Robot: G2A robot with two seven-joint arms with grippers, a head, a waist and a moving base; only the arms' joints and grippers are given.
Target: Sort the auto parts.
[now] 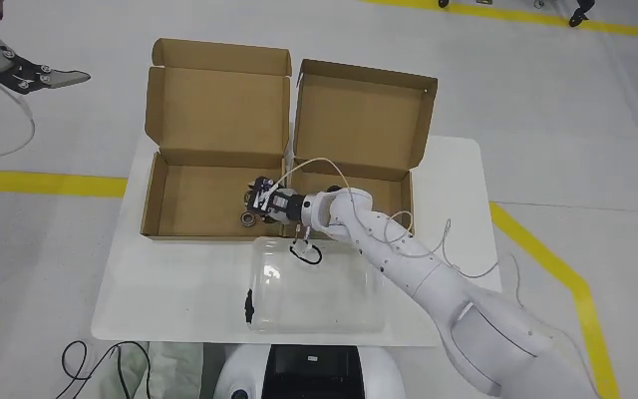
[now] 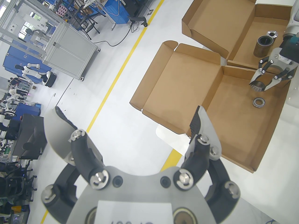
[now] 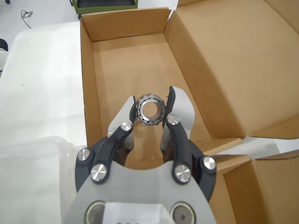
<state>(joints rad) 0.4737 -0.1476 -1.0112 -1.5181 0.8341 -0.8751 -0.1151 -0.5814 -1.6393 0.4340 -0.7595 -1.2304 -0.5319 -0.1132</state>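
Note:
My right gripper (image 3: 151, 102) is shut on a tapered roller bearing (image 3: 150, 111) and holds it well above the floor of the left cardboard box (image 3: 130, 71). From above, this gripper (image 1: 261, 197) hangs over the box's right end. A second bearing (image 2: 257, 101) lies flat on the box floor (image 1: 189, 204) below the held one (image 2: 257, 85). The right box (image 1: 351, 192) holds a dark metal sleeve (image 2: 264, 46) and a small silver collet (image 2: 271, 34). My left gripper (image 2: 128, 122) is open and holds nothing, out over the floor, left of the table (image 1: 60, 77).
A clear plastic tray (image 1: 314, 289) sits at the table's front edge, with a black cable loop hanging over it from my right wrist and a small dark part (image 1: 248, 304) at its left side. Both box lids stand open towards the back. Bare table (image 1: 449, 199) lies to the right.

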